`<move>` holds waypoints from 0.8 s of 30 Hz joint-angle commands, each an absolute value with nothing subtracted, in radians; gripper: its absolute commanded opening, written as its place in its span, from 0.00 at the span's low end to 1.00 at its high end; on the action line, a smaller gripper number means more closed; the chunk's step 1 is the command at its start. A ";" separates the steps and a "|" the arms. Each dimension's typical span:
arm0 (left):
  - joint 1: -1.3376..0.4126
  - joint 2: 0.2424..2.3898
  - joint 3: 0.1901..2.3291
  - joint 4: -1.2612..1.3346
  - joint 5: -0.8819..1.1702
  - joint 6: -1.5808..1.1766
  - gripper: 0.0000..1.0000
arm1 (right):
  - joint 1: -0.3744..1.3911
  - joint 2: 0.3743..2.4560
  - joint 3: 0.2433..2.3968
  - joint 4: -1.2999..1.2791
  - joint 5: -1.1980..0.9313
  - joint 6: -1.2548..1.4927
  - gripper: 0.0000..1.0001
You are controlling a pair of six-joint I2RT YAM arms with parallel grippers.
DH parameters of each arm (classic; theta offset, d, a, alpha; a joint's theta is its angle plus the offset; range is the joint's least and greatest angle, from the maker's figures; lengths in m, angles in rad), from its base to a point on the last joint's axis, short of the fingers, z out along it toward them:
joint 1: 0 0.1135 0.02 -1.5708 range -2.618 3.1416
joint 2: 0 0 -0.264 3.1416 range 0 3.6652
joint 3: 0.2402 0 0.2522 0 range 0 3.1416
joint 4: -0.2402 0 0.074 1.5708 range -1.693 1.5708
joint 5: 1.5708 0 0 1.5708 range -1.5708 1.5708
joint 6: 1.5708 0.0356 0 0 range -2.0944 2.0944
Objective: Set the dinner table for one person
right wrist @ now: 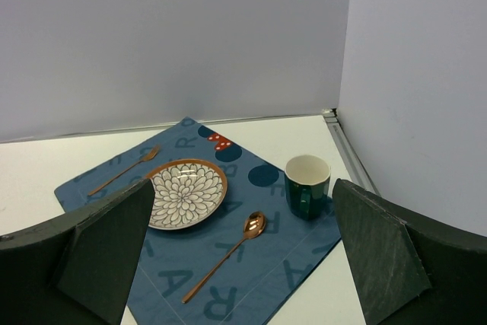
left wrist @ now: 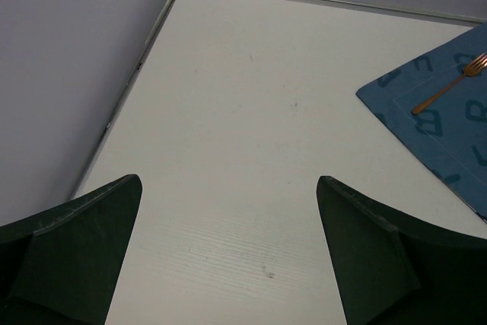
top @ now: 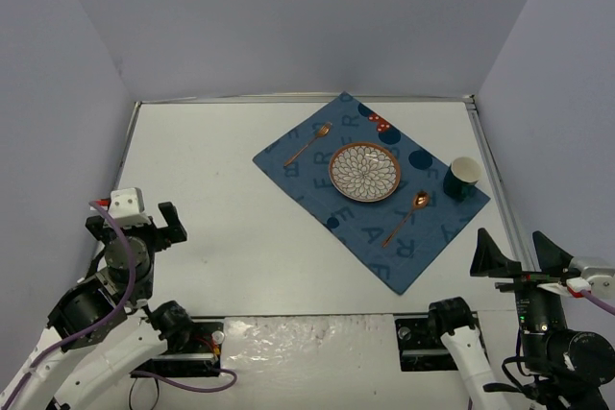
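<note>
Both arms sit low at the near edge. The left tool (top: 135, 228) is at about 8 o'clock of the table (top: 211, 170), released, jaws spread wide, nothing between them; its wrist view shows mostly bare white surface ahead, with the mat's corner and the fork at upper right. The right tool (top: 509, 242) is at about 5 o'clock, likewise released and empty, looking out over the setting. The table itself spans the whole floor of the top view, from the arm bases out to the far wall. A blue lettered mat (top: 384, 247) lies on it, turned diagonally, toward 1 o'clock of centre. A patterned plate (top: 365, 172) sits mid-mat, a copper fork (top: 307, 144) at its 10 o'clock, a copper spoon (top: 407, 216) at its 4 o'clock, and a green cup (top: 464, 178) at its 3 o'clock, upright, close to the mat's corner. My read is that the place setting is complete or nearly so, and the step in hand is a check and hold clear. To do it well I keep both tools apart from the cloth, since a brushed edge would drag everything on it. If I tidy anything, I judge the cup the touchy one: it stands near the mat's edge and the right wall, so I would come at it from 6 o'clock, jaws wide, and lift rather than push.
</note>
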State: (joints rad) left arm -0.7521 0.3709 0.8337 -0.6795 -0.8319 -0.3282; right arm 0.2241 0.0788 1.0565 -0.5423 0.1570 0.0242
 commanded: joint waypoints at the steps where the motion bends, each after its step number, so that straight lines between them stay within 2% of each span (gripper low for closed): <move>1: -0.748 0.374 0.835 -0.613 -0.892 -0.304 0.97 | 0.232 0.115 1.054 -0.473 0.170 0.011 1.00; 24: -0.616 0.415 0.824 -0.575 -0.790 -0.302 0.97 | 0.232 0.138 1.054 -0.471 0.150 0.011 1.00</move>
State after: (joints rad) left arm -0.6268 0.3695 0.8204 -0.6359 -0.8056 -0.3176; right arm 0.2241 0.0886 1.0561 -0.5423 0.1566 0.0242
